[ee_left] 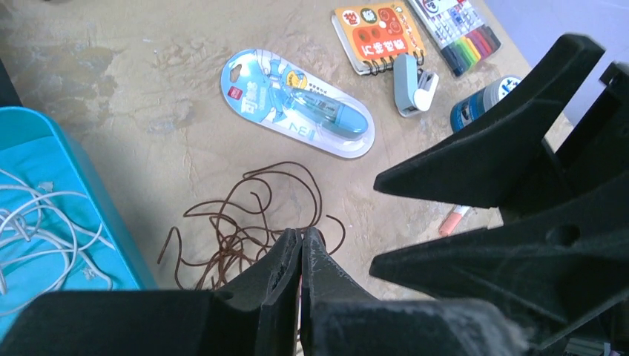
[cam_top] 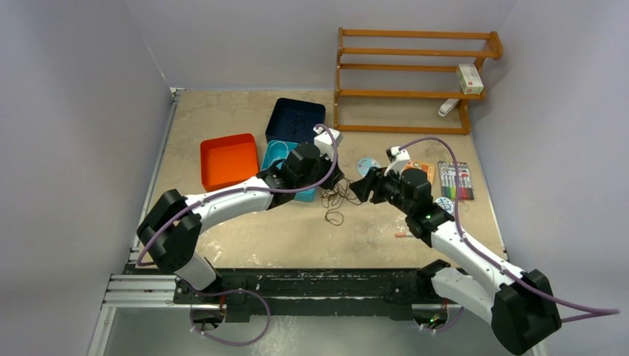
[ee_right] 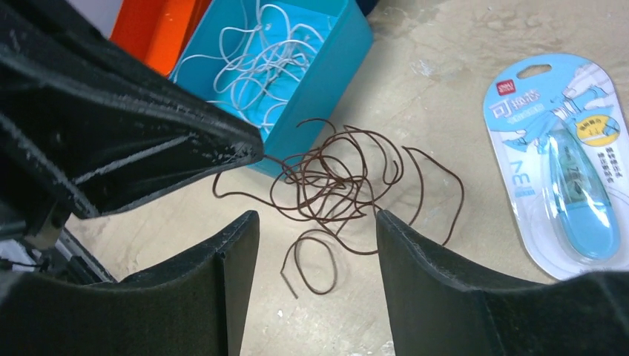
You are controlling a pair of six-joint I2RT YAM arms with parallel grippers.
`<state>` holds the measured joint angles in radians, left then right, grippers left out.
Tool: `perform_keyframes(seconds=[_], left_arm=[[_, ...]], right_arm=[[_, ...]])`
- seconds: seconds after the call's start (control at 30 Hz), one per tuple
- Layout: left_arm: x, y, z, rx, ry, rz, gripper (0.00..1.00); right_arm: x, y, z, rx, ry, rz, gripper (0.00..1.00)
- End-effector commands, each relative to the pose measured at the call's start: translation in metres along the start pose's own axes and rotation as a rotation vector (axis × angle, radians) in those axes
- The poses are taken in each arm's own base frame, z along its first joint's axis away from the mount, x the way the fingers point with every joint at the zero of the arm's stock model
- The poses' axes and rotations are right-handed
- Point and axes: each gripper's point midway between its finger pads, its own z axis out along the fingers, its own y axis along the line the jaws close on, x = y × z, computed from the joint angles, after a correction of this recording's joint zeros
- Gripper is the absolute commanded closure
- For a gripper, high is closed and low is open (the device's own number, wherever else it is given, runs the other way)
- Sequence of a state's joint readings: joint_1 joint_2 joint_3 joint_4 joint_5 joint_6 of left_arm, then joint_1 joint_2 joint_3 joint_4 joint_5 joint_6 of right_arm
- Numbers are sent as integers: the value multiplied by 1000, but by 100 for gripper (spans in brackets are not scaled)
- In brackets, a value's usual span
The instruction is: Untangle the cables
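The brown cable (cam_top: 339, 197) hangs as a loose tangle from my left gripper. It also shows in the left wrist view (ee_left: 248, 215) and the right wrist view (ee_right: 334, 185). White cables (ee_right: 256, 55) lie in the teal bin (ee_right: 337, 67), apart from the brown one. My left gripper (ee_left: 303, 236) has its jaws pressed together at the tangle's left edge, with a thin brown strand showing between them. My right gripper (ee_right: 317, 222) is open well above the table, its fingers on either side of a small brown loop (ee_right: 315, 259).
An orange bin (cam_top: 228, 159) stands to the left of the teal bin, and a dark blue bin (cam_top: 295, 119) behind it. A correction tape pack (ee_left: 297, 104), a notebook (ee_left: 378, 37), markers (cam_top: 454, 180) and a pink stick (cam_top: 403, 234) lie to the right. A wooden shelf (cam_top: 412, 74) stands at the back.
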<state>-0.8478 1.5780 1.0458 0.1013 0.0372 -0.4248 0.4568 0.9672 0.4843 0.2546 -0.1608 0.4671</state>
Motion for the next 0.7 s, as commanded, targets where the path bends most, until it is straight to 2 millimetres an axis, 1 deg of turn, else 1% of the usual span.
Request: perform_keyframes(seconds=[0.0, 0.1, 0.2, 0.43, 0.47, 0.5, 0.53, 0.57, 0.63, 0.67], left_arm=[[-46, -18, -10, 39, -117, 21, 100], [-49, -22, -11, 56, -122, 16, 100], [-48, -25, -10, 72, -116, 16, 100], [-50, -28, -15, 87, -124, 18, 100], [-51, -28, -16, 87, -129, 19, 100], [-52, -28, -17, 86, -132, 18, 100], [-52, -28, -18, 86, -132, 19, 100], [-51, -28, -18, 85, -132, 21, 100], [-48, -26, -20, 79, -128, 22, 99], [-47, -24, -21, 75, -129, 21, 91]], right_arm=[[-20, 22, -1, -130, -97, -65, 38], [-24, 25, 6, -157, -112, -95, 39], [-23, 27, 15, -173, -106, -96, 41], [-17, 23, 35, -182, -84, -86, 52], [-16, 23, 37, -185, -84, -83, 55], [-15, 23, 38, -189, -83, -78, 61], [-16, 24, 39, -193, -86, -71, 69], [-17, 25, 39, -195, -91, -65, 79], [-22, 25, 37, -181, -106, -49, 92], [-24, 24, 36, -169, -111, -39, 96]])
